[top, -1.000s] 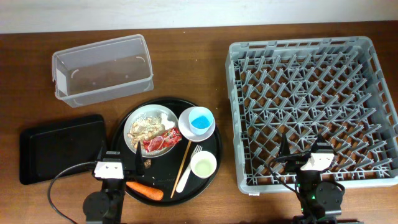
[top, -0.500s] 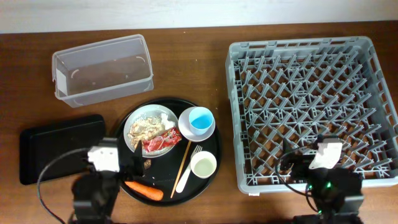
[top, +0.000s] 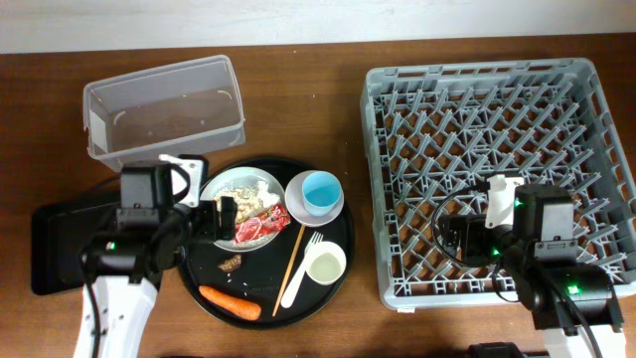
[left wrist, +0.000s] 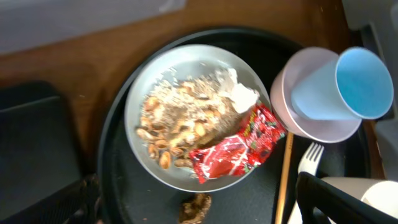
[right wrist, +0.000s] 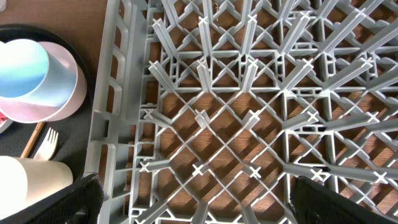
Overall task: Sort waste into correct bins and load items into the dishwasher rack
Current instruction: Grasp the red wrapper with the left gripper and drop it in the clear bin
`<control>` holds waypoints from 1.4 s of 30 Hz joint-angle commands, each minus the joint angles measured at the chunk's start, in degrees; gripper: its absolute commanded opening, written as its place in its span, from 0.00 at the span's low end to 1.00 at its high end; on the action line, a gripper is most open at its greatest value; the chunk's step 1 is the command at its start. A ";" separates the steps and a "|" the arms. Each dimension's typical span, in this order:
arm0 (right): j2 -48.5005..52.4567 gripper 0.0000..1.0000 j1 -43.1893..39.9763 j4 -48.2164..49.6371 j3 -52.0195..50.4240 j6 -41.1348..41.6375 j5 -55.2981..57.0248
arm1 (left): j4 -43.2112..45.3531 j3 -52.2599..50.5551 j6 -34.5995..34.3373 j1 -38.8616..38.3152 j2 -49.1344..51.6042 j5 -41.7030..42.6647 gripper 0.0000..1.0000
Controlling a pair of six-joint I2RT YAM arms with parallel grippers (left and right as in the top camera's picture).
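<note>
A white plate (top: 213,193) on the round black tray holds beige food scraps (top: 237,195), a red wrapper (top: 260,226) and a white scrap (left wrist: 239,93). My left gripper (top: 214,221) hovers open and empty over the plate's near left edge; in the left wrist view it (left wrist: 199,208) brackets the plate (left wrist: 180,62), the wrapper (left wrist: 239,146) and a brown bit (left wrist: 196,208). A pale blue cup (top: 320,189) sits in the pink bowl (top: 298,204). A white cup (top: 325,265), white fork (top: 301,268) and carrot (top: 231,302) lie nearer. My right gripper (top: 452,239) is open and empty over the grey rack (top: 497,119), its front left part (right wrist: 249,93).
The clear tub (top: 164,109) stands at the back left. The flat black tray (top: 60,239) lies left of the round black tray (top: 338,234), partly under my left arm. A wooden chopstick (top: 290,259) lies beside the fork.
Both arms have come forward from the table's near edge. The left gripper now hangs over the plate. The right gripper now hangs over the rack. No object has moved.
</note>
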 commanded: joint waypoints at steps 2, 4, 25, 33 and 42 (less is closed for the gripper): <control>-0.07 0.99 0.37 0.15 1.27 0.63 -0.09 | 0.13 1.01 7.26 -8.22 8.48 3.17 0.99; -0.07 0.99 0.37 0.15 1.27 0.63 -0.09 | 0.50 1.01 7.52 -12.90 15.08 -0.83 0.99; -0.07 0.99 0.37 -0.28 1.27 0.63 -0.09 | 5.44 0.48 6.80 -17.16 28.06 -9.09 0.11; -0.07 0.99 0.37 -0.28 1.27 0.63 -0.11 | -0.13 5.16 6.78 -17.03 25.38 -9.14 0.00; -0.07 0.99 0.37 -0.28 1.27 0.63 -0.11 | 13.11 15.28 6.38 -5.16 17.86 -15.19 0.00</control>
